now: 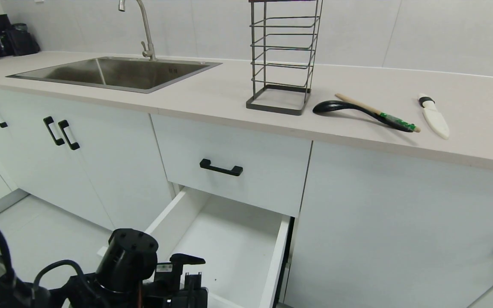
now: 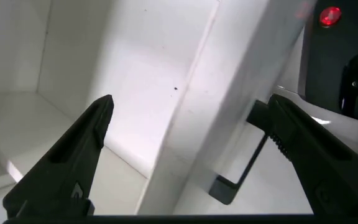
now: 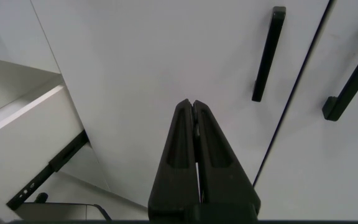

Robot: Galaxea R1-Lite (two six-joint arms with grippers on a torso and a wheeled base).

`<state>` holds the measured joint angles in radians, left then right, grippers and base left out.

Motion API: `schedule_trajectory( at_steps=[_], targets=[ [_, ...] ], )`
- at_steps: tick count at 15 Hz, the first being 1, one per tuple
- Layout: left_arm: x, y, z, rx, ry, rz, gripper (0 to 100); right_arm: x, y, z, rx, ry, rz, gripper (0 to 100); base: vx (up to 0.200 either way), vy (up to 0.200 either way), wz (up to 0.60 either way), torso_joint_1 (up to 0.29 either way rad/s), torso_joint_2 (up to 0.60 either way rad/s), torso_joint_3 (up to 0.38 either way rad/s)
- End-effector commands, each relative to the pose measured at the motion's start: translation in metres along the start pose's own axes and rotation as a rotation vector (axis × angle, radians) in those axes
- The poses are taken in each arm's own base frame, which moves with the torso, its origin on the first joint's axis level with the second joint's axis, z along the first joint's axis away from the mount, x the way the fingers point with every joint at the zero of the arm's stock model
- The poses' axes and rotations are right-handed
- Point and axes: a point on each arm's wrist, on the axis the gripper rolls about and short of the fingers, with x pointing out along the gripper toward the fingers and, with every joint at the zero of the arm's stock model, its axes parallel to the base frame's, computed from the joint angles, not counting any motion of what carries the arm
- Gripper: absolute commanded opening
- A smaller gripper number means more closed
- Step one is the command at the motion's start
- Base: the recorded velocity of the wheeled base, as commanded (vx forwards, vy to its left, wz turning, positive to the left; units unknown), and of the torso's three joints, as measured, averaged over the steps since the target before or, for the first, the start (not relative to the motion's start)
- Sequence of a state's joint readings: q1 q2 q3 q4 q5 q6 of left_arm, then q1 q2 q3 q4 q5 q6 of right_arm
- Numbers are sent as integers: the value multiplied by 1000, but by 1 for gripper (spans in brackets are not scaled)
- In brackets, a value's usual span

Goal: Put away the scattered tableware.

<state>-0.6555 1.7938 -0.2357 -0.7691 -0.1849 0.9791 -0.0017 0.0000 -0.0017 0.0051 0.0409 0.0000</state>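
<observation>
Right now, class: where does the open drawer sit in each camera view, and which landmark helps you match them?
Head view: open drawer at bottom centre, under the closed drawer.
Left wrist view: its white inside lies between the fingers of the open left claw.
Right wrist view: its side wall stands beside the shut right claw.
Shared landmark: black bar handles on white fronts.

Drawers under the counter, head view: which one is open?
The lower drawer is open, pulled out so that its white inside shows. The upper drawer directly above it, the one with the black handle, is shut.
</observation>
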Motion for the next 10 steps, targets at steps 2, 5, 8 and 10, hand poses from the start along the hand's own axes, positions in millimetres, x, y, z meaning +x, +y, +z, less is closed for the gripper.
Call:
schedule_trajectory(
  at_steps=[2,5,8,10],
  targets=[
    [-24,-4,15,15,-87,53,100,0,0,0,0,1,1,0,0,0,0,0,0,0],
    [-57,-5,38,-144,-250,124,100,0,0,0,0,3,1,0,0,0,0,0,0,0],
    [-108,20,58,-442,-477,288,100,0,0,0,0,3,1,0,0,0,0,0,0,0],
    [-163,42,53,-720,-655,495,100,0,0,0,0,1,1,0,0,0,0,0,0,0]
  ],
)
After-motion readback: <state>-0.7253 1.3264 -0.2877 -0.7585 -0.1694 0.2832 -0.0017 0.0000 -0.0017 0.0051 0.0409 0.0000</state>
